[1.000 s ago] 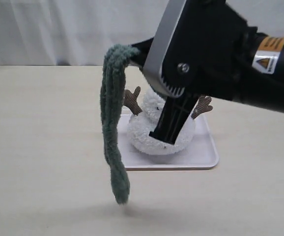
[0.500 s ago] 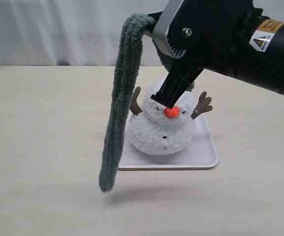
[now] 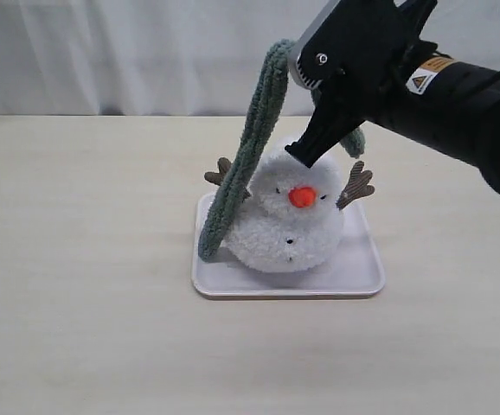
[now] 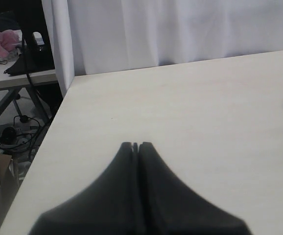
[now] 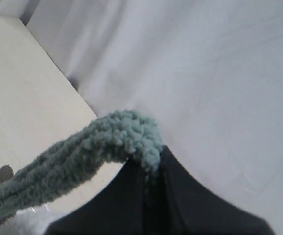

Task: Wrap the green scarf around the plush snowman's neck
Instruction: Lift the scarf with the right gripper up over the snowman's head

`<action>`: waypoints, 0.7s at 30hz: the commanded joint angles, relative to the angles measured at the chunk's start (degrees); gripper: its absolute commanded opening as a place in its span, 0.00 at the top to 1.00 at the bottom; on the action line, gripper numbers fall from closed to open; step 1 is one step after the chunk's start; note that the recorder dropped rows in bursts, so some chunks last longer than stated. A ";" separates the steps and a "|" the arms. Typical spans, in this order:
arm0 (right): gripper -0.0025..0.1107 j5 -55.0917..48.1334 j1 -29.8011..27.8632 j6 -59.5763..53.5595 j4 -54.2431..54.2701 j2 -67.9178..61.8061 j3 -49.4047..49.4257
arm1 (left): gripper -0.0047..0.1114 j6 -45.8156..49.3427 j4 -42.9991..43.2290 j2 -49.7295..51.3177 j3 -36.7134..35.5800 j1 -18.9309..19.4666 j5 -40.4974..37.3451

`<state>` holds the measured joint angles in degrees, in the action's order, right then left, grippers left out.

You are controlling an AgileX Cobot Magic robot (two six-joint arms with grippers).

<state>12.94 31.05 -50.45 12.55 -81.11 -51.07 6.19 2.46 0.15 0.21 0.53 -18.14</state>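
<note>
While the right gripper (image 5: 151, 169) is clamped on a fold of the green scarf (image 3: 248, 160) above the plush snowman (image 3: 285, 235), the long end hangs down past one brown twig arm (image 3: 218, 175) — its tip reaching the rim of the white tray (image 3: 362, 278) that the toy sits on. A shorter end dangles behind the head. The scarf is not yet around the neck (image 3: 266, 214). The left gripper (image 4: 136, 145) is pressed closed with nothing in it — well above the table (image 4: 205, 112).
</note>
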 commanded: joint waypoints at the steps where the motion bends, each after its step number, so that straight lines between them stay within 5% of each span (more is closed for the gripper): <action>1: 0.94 2.61 -0.91 0.15 0.42 -1.95 -0.22 | 0.96 -0.03 -0.14 -0.15 -0.21 -0.32 0.44; 10: 0.94 3.68 -0.91 9.30 8.98 1.68 -0.33 | 0.96 -0.03 -0.14 -0.15 -0.21 -0.32 0.44; 16: 0.94 -19.40 -1.06 10.29 19.30 4.54 -12.07 | 0.96 -0.03 -0.14 -0.15 -0.21 -0.32 0.44; 21: 0.94 -38.78 -6.85 30.45 11.00 -1.73 -18.58 | 0.96 -0.03 -0.14 -0.15 -0.21 -0.32 0.44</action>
<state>-17.81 26.68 -28.15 30.11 -80.16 -67.96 6.19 2.46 0.15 0.21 0.53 -18.14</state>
